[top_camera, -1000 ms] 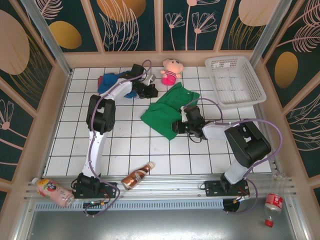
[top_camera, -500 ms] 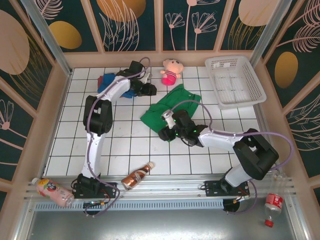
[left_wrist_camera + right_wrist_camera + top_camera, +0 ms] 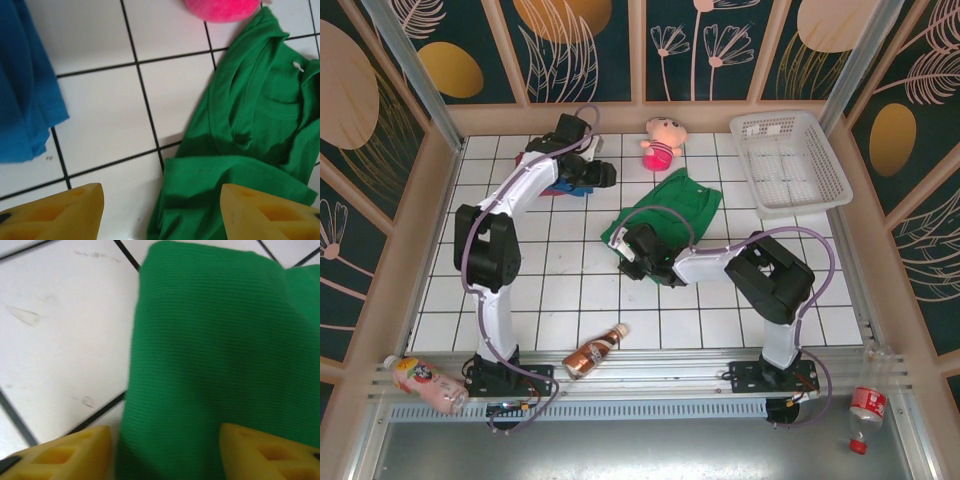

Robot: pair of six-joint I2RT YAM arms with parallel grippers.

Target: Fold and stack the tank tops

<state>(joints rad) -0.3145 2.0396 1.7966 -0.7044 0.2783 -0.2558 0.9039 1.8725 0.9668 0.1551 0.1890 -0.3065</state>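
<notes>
The green tank top (image 3: 670,208) lies crumpled mid-table, right of centre; its neck and white label (image 3: 298,66) show in the left wrist view. My right gripper (image 3: 624,252) is low at its near-left edge, open, with the green cloth (image 3: 210,350) lying between the yellow fingers (image 3: 270,452). My left gripper (image 3: 602,173) hovers open at the back left, between the blue tank top (image 3: 25,85) and the green one (image 3: 240,150), with nothing in it. A sliver of maroon tank top (image 3: 556,190) peeks out under the left arm.
A pink plush doll (image 3: 661,141) sits at the back centre, just beyond the green cloth. A white basket (image 3: 788,160) stands at the back right. A brown bottle (image 3: 595,352) lies at the near edge, and a pink bottle (image 3: 420,382) rests on the front rail.
My left gripper has opened and pulled back toward the far left. My right gripper has swept left along the green top's near edge, and the cloth lies much as before.
</notes>
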